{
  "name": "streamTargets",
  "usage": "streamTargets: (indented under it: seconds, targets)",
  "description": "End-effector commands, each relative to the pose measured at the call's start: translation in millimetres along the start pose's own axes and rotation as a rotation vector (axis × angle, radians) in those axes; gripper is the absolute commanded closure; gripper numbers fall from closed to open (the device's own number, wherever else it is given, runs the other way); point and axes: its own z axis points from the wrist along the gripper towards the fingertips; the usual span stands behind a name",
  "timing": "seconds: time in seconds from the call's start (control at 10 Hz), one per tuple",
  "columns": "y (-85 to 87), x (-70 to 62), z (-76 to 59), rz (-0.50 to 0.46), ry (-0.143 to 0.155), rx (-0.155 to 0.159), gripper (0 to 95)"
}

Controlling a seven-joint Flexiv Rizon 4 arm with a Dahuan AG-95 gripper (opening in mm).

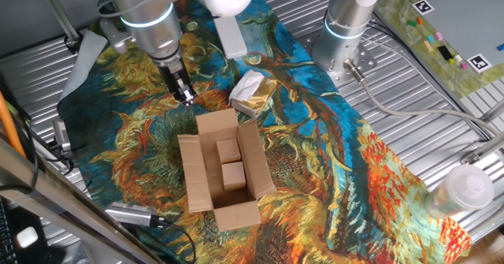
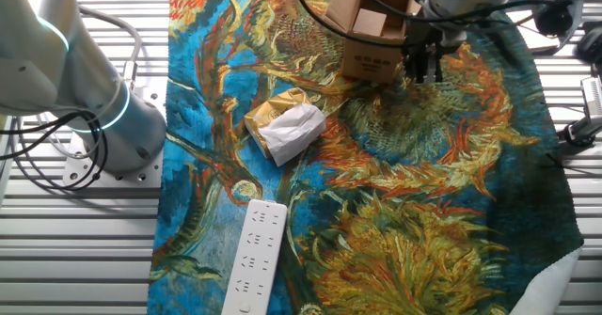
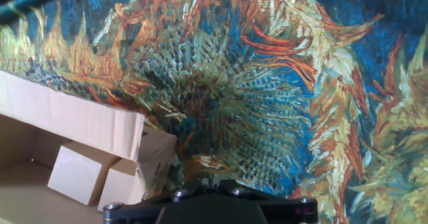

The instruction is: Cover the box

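We see the box [image 1: 226, 169], a plain brown cardboard carton with matte, creased walls, standing on the cloth [image 1: 315, 161] with all four flaps folded outward, so its top is uncovered; inside it lie two small tan blocks [image 1: 229, 163], square-edged and smooth, one just beside the other. The claw [image 1: 186, 94] hangs near the box's far flap, over the cloth and apart from the cardboard, its two dark metal fingers close together and gripping nothing that we can make out; in the hand view only its black body with shiny screws shows at the bottom edge, so from there we cannot tell the gap. Near the box, at the same end as the claw, lies a crumpled packet [image 1: 252, 92] wrapped in white and yellow, its folds soft and irregular. Beyond the packet from the box rests a long white power strip [image 2: 254, 257], flat and hard-edged. The cloth is printed with painterly sunflowers in blue, orange and yellow, and drapes limply over the surface [image 1: 409, 138], which is ribbed silvery metal with long parallel grooves. Well apart from the box, a second arm's round grey base [image 1: 346, 27] with a glowing blue ring is bolted to that metal, with grey cables trailing from it.
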Motion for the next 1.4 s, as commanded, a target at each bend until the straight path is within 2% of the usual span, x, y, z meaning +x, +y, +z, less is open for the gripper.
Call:
streamTargets:
  seconds: [0.1, 0.3, 0.4, 0.5, 0.8, 1.1, 1.4]
  targets:
    - [-0.2, 2.6, -0.2, -0.038, 0.002, 0.004, 95.0]
    - [-2.4, 6.3, 0.5, -0.077, 0.007, 0.011, 95.0]
    - [-2.4, 6.3, 0.5, -0.149, 0.002, 0.032, 95.0]
    - [-2.4, 6.3, 0.5, -0.174, -0.002, 0.041, 95.0]
    - [-2.4, 6.3, 0.5, -0.279, 0.001, 0.035, 95.0]
    - [-2.4, 6.3, 0.5, -0.349, 0.008, 0.024, 95.0]
    - [-2.4, 6.3, 0.5, -0.342, 0.033, 0.044, 95.0]
